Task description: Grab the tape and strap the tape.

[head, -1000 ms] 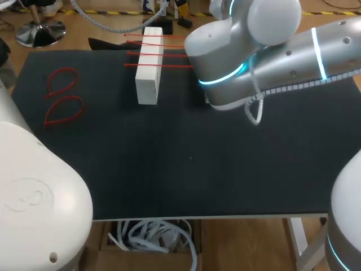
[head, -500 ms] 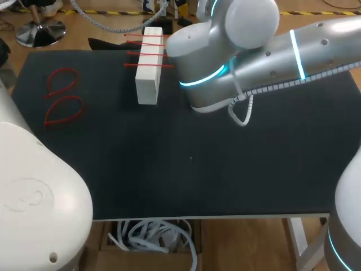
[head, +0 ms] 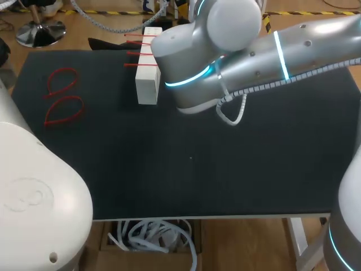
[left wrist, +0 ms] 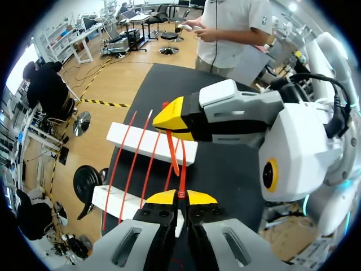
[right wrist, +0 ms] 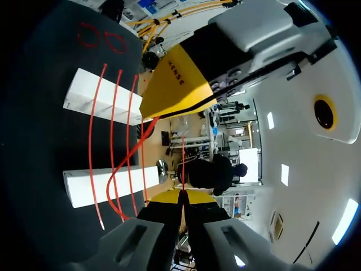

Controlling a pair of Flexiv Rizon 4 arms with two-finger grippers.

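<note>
The left arm's yellow-tipped fingers (left wrist: pixel 168 197) are pinched shut on one end of a thin red plastic tape (left wrist: pixel 181 169). The right arm's fingers (right wrist: pixel 167 197) are clamped on the same tape, which bows between them above the black desk (head: pixel 169 169). Just beyond, more red tapes (left wrist: pixel 131 164) lie across two white rectangular blocks (left wrist: pixel 148 143). Two red loops (head: pixel 63 70) lie well apart from them.

The big silver right arm (head: pixel 192 62) has swung further left, now hiding more of the thin red straps (head: pixel 132 65) across the white rectangular block (head: pixel 148 84).
</note>
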